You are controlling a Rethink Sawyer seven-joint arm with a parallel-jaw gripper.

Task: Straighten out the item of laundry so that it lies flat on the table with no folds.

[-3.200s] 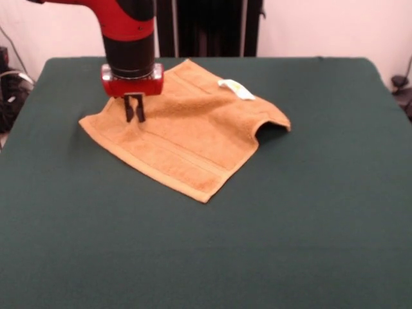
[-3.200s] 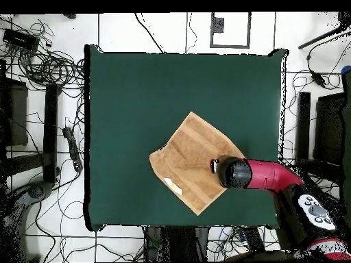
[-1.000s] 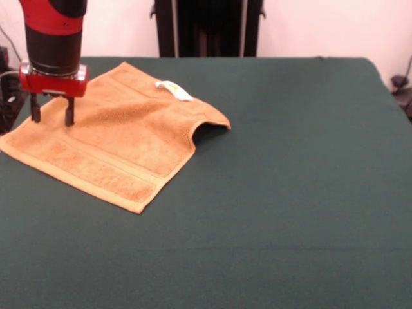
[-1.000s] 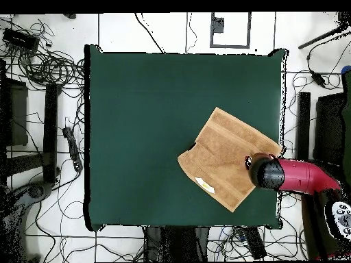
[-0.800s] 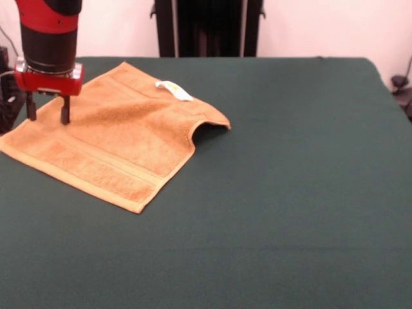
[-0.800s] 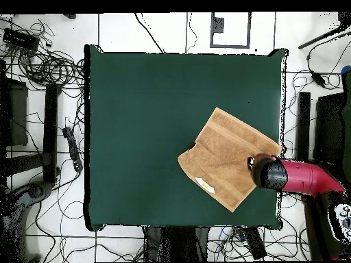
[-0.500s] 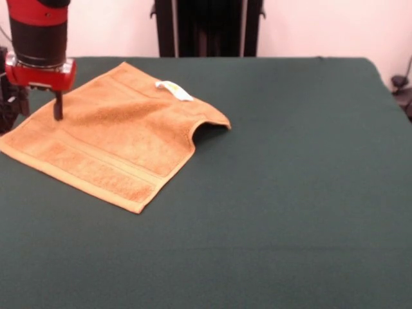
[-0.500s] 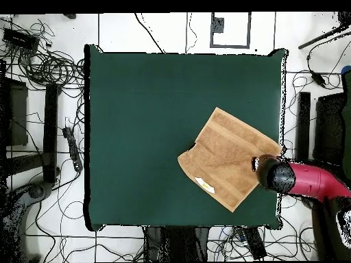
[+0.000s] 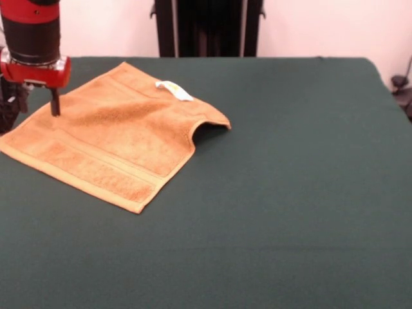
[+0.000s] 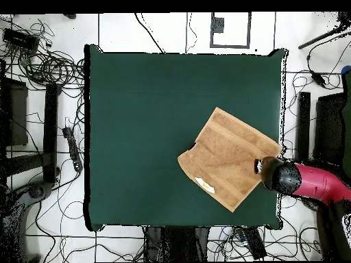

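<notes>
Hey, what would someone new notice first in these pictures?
The orange-tan towel on the green table, near one side edge, with one corner tucked under. Then the red and black arm, its gripper raised over the towel's corner by that edge.

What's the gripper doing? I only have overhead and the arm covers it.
Observer: In the front view the gripper is open and pointing down at the towel's corner by the table edge. One finger is over the cloth.
Operator: The notch on the towel's opposite side, is that a fold?
Observer: Yes. That corner arches up off the table, with a dark gap under it.
Operator: Any other wrinkles?
Observer: Yes, the front view shows a soft ripple across the middle. The rest of the towel isn't quite flat, with the white tag on top.
</notes>
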